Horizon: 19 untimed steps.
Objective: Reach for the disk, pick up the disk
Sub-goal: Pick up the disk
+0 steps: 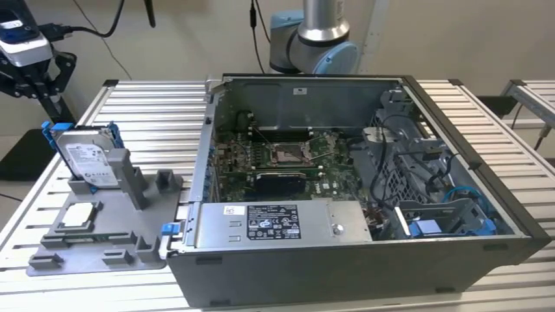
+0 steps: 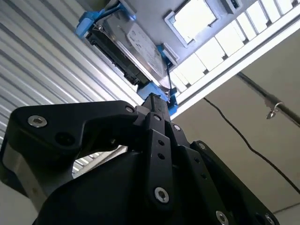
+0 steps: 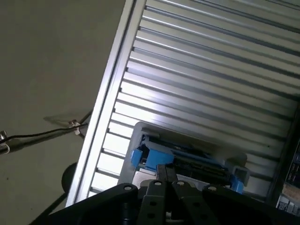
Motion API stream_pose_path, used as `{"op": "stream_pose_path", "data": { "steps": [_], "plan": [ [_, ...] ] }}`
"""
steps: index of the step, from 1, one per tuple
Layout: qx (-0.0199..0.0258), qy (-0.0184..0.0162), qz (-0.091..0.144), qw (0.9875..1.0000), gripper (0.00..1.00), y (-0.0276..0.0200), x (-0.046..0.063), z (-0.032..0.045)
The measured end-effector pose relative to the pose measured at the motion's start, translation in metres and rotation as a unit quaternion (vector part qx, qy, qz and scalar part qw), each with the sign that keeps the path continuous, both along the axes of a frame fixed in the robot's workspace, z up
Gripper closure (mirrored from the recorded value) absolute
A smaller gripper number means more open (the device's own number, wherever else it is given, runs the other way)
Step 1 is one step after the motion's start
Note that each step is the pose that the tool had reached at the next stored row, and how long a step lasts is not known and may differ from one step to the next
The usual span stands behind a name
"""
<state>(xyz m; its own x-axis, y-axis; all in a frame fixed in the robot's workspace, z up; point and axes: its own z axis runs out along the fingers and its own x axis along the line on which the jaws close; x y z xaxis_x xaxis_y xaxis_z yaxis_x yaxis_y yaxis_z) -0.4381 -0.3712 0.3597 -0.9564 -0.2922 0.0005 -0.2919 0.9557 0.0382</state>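
The disk (image 1: pixel 87 156) is a silver-grey drive with a white label and blue carrier rails. It stands on edge in a slot of the grey fixture (image 1: pixel 95 240) on the exterior view's left. My black gripper (image 1: pixel 48 97) hangs just above and behind the disk's top edge, clear of it. In the second wrist view the fingertips (image 2: pixel 152 101) are pressed together right by a blue rail of the disk (image 2: pixel 133 49). In the first wrist view the shut fingers (image 3: pixel 166 171) point at the disk's edge (image 3: pixel 187 157). Nothing is held.
A small square silver chip (image 1: pixel 80 213) lies on the fixture. An open computer case (image 1: pixel 347 182) sits on the slatted aluminium table (image 1: pixel 156 110), with a labelled grey metal box (image 1: pixel 277 224) at its front. The arm's base (image 1: pixel 312 39) stands behind the case.
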Motion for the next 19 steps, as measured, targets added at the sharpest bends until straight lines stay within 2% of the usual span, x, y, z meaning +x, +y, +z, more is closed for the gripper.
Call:
{"op": "stream_pose_path", "data": {
  "steps": [5,8,10,14,17,19],
  "plan": [
    [0.0000,0.0000,0.046,0.9990,1.00,0.0000,0.0000,0.0000],
    [0.0000,0.0000,0.072,0.9974,1.00,0.0000,0.0000,0.0000],
    [0.0000,0.0000,0.090,0.9959,1.00,0.0000,0.0000,0.0000],
    [0.0000,0.0000,0.127,0.9919,1.00,0.0000,0.0000,0.0000],
    [0.0000,0.0000,0.154,0.9880,1.00,0.0000,0.0000,0.0000],
    [0.0000,0.0000,0.172,0.9850,1.00,0.0000,0.0000,0.0000]
  ]
}}
